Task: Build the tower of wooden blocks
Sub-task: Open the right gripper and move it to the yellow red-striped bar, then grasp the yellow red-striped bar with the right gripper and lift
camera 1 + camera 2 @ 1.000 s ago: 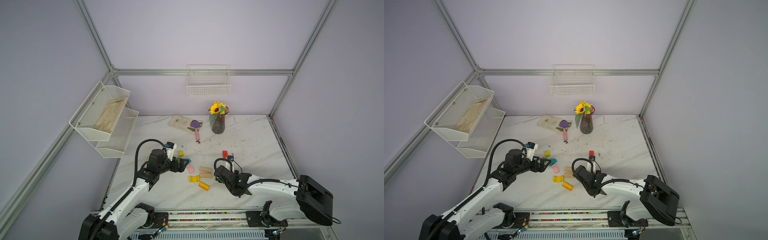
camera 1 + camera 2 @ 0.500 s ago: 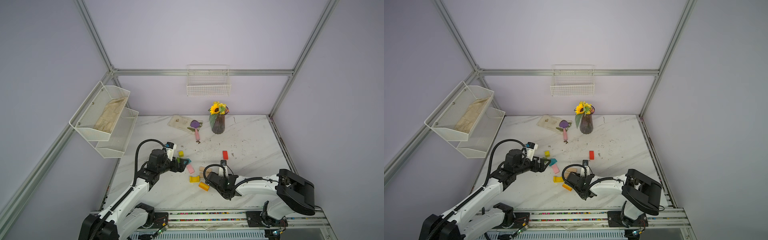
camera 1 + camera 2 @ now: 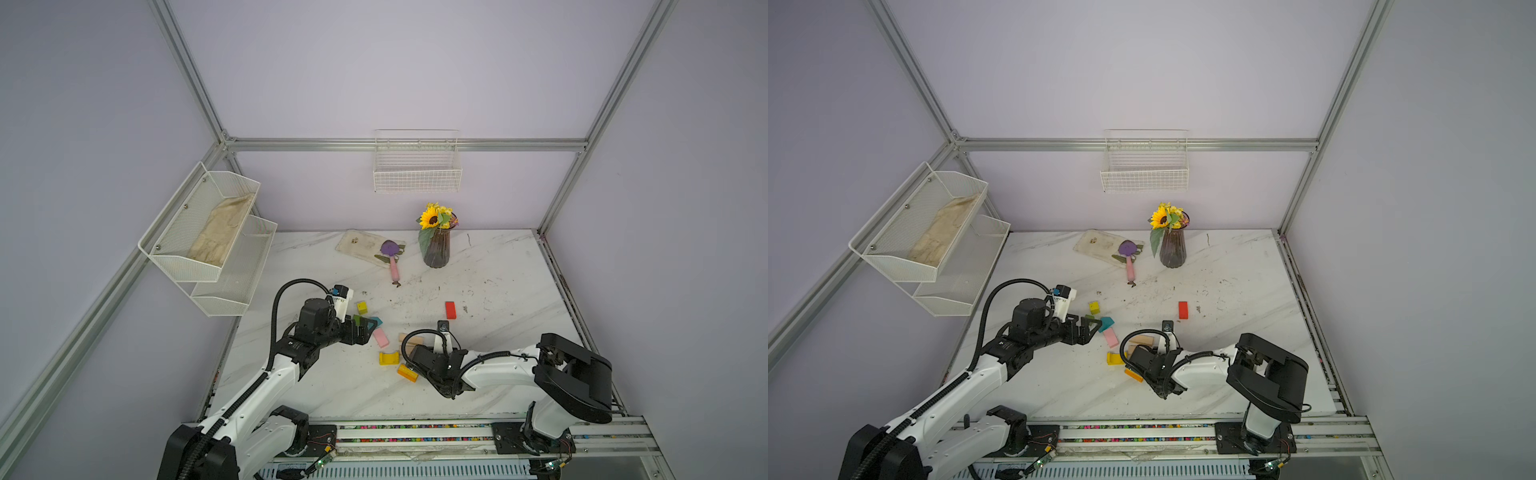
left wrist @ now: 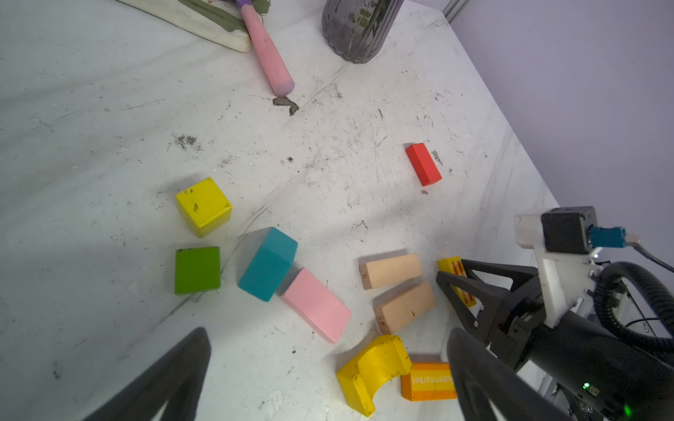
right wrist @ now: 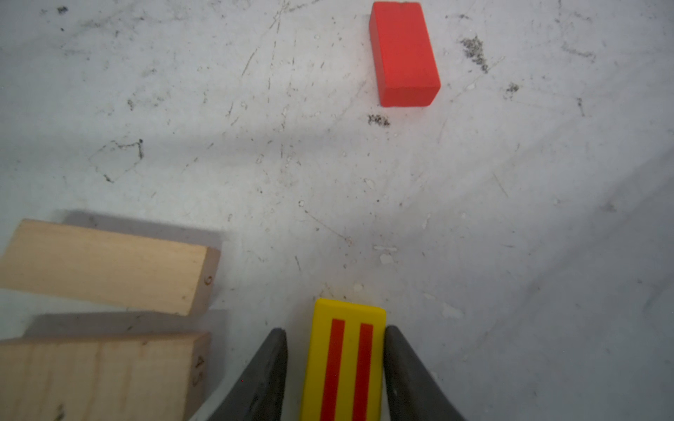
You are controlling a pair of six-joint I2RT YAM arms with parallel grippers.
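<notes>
My right gripper [image 5: 335, 330] straddles the yellow block with two red stripes [image 5: 343, 364], which lies flat on the marble table [image 5: 510, 218]. One finger [image 5: 405, 364] is against its side and a sliver of table shows at the other, so I am not yet pinching it. Two tan bars [image 5: 105, 266] lie just beside it, and the red block [image 5: 403, 54] is well apart. My left gripper [image 4: 328, 331] is spread wide near the pink block [image 4: 315, 304], which touches the teal block [image 4: 268, 262]. The green block [image 4: 197, 269], yellow cube [image 4: 203, 206], yellow arch [image 4: 372, 371] and orange block [image 4: 428, 381] all rest directly on the table.
</notes>
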